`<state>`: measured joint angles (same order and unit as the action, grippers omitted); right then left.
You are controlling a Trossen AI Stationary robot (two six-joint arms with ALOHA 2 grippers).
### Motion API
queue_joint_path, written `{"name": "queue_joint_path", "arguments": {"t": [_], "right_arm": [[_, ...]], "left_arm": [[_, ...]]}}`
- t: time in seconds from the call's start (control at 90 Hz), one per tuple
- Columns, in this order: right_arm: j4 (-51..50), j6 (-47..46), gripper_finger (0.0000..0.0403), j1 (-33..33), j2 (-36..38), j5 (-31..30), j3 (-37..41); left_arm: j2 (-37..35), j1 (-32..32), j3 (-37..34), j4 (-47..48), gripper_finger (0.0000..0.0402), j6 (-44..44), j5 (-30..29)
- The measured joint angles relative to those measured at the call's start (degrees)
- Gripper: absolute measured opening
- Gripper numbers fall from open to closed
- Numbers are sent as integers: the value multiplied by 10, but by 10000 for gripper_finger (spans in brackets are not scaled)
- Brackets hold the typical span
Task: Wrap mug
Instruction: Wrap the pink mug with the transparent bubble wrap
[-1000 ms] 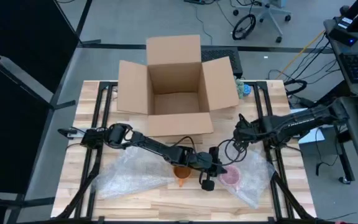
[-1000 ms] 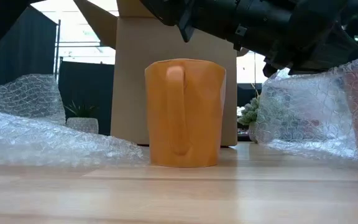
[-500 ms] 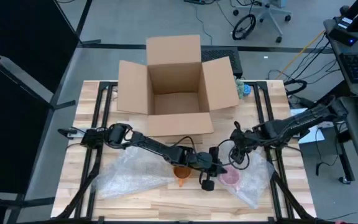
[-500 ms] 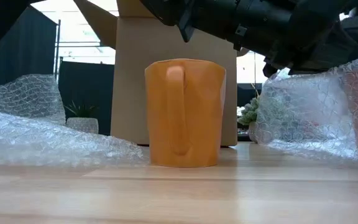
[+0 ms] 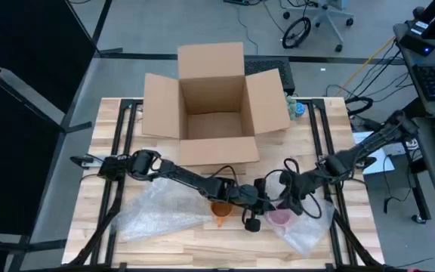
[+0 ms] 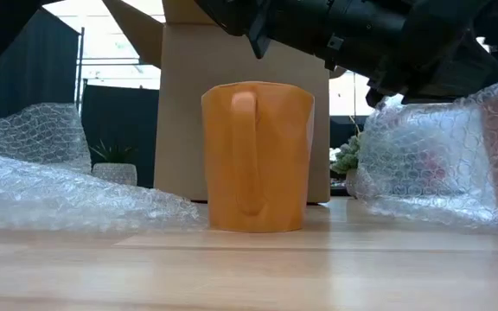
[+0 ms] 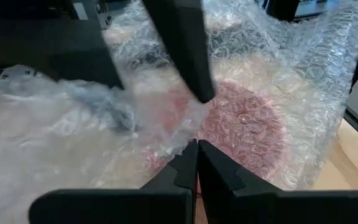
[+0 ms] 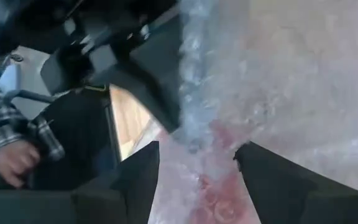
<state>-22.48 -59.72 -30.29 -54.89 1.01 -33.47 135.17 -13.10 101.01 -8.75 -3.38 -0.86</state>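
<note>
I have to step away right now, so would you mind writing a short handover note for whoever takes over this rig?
Left gripper: shut on the edge of the right bubble wrap sheet, beside the orange mug.
Right gripper: open, over the same sheet, just above the pink mug.
Pink mug: lying under that sheet near the table's front, partly covered, not fully wrapped.
Orange mug: upright and bare on the table, between the two sheets.
Second bubble wrap sheet: front left, unused.
Cardboard box: open at the back.
Left to do: finish wrapping the pink mug, then the orange one.
</note>
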Motion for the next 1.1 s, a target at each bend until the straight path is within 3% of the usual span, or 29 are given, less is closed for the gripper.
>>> {"name": "queue_joint_path", "arguments": {"t": [0.367, 0.644, 0.744, 0.933, 1.1], "right_arm": [[1, -33, 181, -73, -39, -41, -9], [-172, 20, 114, -86, -67, -117, -133], [-226, 28, 81, -90, -97, -130, -170], [-228, 72, 12, -99, -186, -109, -200], [-241, 82, 8, -105, -266, -109, -213]], "left_arm": [[0, 2, 0, 0, 0, 0, 2], [0, 3, 0, 0, 0, 0, 1], [0, 3, 0, 0, 0, 0, 1], [0, 3, 0, 0, 0, 0, 0], [0, 3, 0, 0, 0, 0, 0]]}}
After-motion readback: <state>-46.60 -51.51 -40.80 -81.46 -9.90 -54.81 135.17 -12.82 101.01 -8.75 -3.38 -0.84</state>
